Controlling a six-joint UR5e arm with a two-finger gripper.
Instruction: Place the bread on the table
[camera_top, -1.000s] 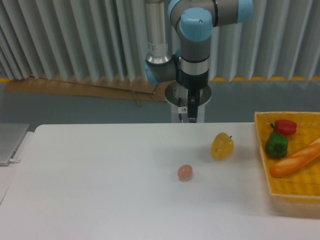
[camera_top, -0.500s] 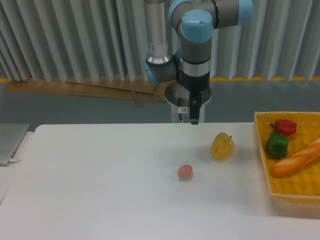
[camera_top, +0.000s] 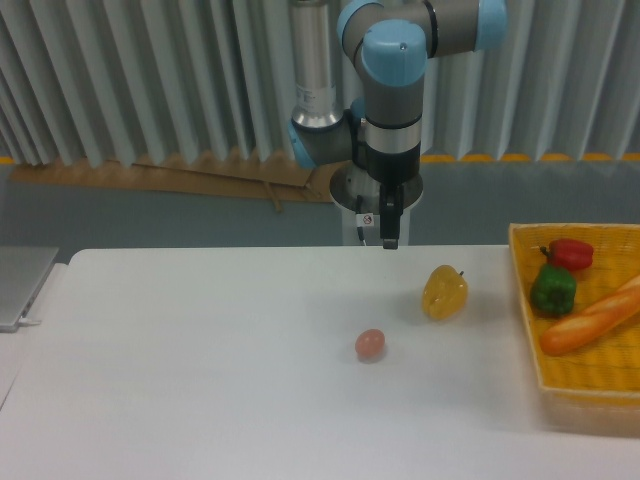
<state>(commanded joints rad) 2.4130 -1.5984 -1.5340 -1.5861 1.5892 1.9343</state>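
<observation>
The bread (camera_top: 592, 320), a long orange-brown baguette, lies slanted in the yellow woven tray (camera_top: 527, 330) at the right edge, partly cut off by the frame. My gripper (camera_top: 390, 243) hangs above the far edge of the white table (camera_top: 200, 380), well left of the bread and behind the yellow pepper (camera_top: 444, 292). It shows edge-on as one narrow dark bar with nothing in it. Its finger gap does not show.
A red pepper (camera_top: 570, 253) and a green pepper (camera_top: 552, 290) sit in the tray beside the bread. A small pinkish egg-shaped thing (camera_top: 370, 344) lies near the table's middle. A grey device (camera_top: 20, 285) sits off the table's left side.
The gripper has stayed still over the table's far edge. Nothing on the table or in the tray has moved.
</observation>
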